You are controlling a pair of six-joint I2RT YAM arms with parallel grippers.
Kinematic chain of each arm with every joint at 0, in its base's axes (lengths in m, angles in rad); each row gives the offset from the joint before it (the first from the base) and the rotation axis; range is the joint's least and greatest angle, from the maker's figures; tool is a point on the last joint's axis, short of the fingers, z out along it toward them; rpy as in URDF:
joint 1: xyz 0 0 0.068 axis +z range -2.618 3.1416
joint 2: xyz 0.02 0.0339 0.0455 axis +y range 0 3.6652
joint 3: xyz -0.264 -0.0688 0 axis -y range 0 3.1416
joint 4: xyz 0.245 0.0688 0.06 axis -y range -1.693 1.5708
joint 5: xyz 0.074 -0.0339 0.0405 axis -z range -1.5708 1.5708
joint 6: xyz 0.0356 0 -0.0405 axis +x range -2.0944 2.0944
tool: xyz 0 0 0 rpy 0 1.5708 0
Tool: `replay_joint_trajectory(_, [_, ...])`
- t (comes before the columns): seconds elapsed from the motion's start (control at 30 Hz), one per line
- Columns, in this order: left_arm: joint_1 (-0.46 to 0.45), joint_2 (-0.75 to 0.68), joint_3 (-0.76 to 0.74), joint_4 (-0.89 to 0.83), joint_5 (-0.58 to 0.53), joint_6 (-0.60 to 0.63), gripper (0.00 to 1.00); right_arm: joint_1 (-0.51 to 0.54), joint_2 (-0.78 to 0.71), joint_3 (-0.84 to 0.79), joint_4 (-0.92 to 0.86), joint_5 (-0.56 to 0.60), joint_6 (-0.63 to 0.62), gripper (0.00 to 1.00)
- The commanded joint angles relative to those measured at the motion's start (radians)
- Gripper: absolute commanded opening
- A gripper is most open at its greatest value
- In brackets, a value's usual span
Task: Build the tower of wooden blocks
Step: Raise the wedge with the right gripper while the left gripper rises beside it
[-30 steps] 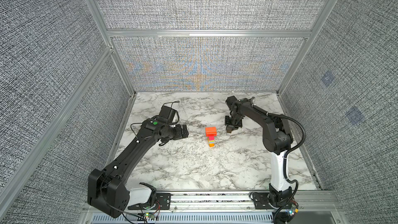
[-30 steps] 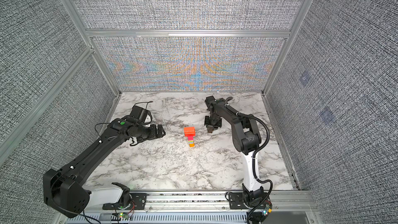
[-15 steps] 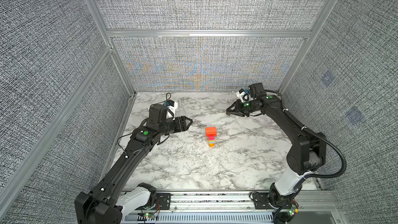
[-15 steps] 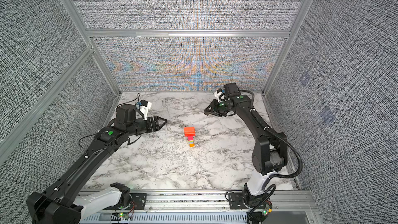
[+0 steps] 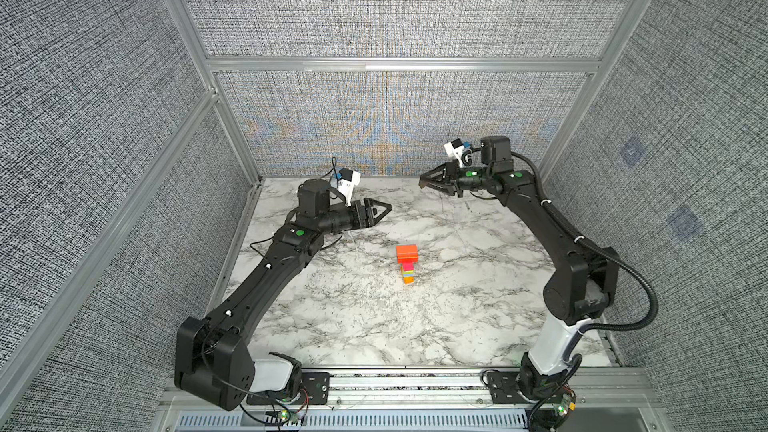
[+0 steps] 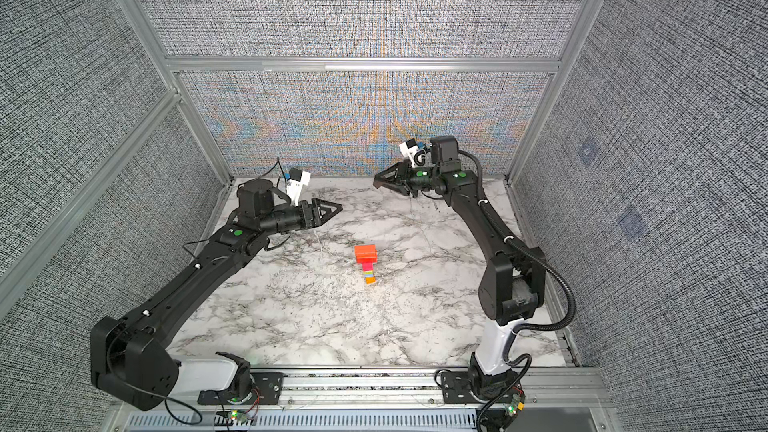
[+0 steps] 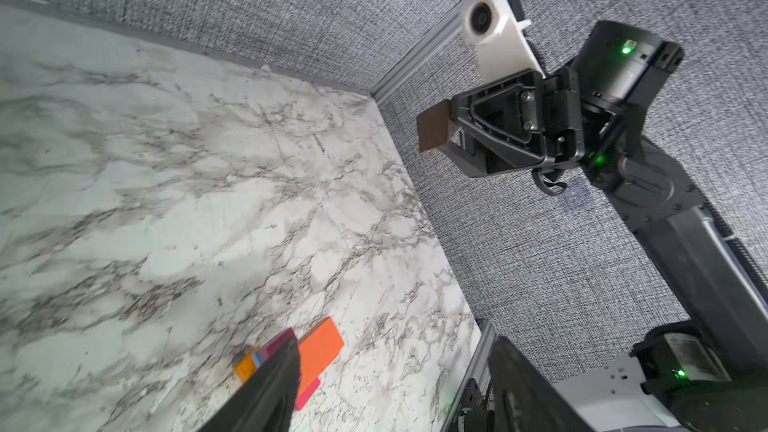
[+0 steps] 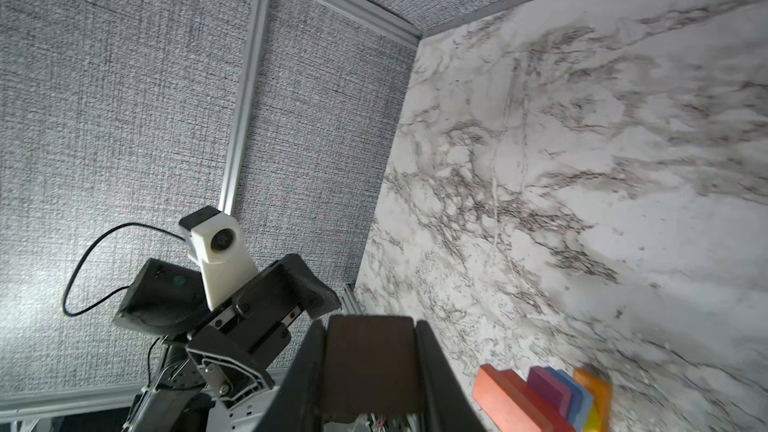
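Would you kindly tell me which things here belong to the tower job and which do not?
Job: wood block tower; dark brown block, held in the right gripper; left gripper, open and empty.
Not in play: marble tabletop.

Bright even light, faint shadows, moiré on wall (image 5: 374,139), blurred wrist views

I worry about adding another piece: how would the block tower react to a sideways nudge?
Likely tips easily: the wide red-orange slab caps the slim block tower, making it top-heavy. Its blocks look loosely stacked and may slide apart. So the right tool should set its brown block down gently.
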Motion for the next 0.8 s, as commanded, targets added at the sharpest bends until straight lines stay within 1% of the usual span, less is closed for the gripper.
replay_joint_trajectory(0.0, [0.005,0.040,0.029,0.131,0.077,-0.043,0.74,0.013,0.016,0.021,0.094,-0.058,0.087,0.12])
replay_joint_trajectory(0.13, [0.013,0.098,0.033,0.266,0.116,-0.128,0.76,0.039,0.041,0.050,0.111,-0.072,0.115,0.12])
replay_joint_trajectory(0.2, [0.015,0.125,0.024,0.369,0.136,-0.190,0.78,0.049,0.049,0.056,0.102,-0.072,0.113,0.12])
replay_joint_trajectory(0.37, [0.024,0.183,-0.003,0.571,0.149,-0.308,0.78,0.063,0.047,0.040,0.136,-0.075,0.143,0.12])
replay_joint_trajectory(0.43, [0.027,0.226,0.002,0.685,0.179,-0.377,0.78,0.070,0.048,0.036,0.160,-0.082,0.159,0.12])
replay_joint_trajectory(0.5, [0.029,0.280,0.012,0.828,0.194,-0.496,0.75,0.075,0.051,0.032,0.188,-0.091,0.179,0.12])
replay_joint_trajectory(0.57, [0.031,0.328,0.011,0.951,0.175,-0.608,0.70,0.074,0.052,0.020,0.231,-0.100,0.207,0.13])
replay_joint_trajectory(0.6, [0.033,0.351,0.012,1.004,0.163,-0.660,0.66,0.075,0.053,0.012,0.264,-0.109,0.244,0.12])
replay_joint_trajectory(0.67, [0.035,0.392,0.017,1.097,0.149,-0.747,0.61,0.075,0.056,0.008,0.298,-0.113,0.269,0.13])
replay_joint_trajectory(0.73, [0.033,0.410,0.018,1.157,0.137,-0.800,0.58,0.075,0.060,0.014,0.292,-0.111,0.265,0.12])
replay_joint_trajectory(0.77, [0.034,0.408,0.018,1.149,0.133,-0.799,0.58,0.074,0.062,0.018,0.288,-0.111,0.260,0.12])
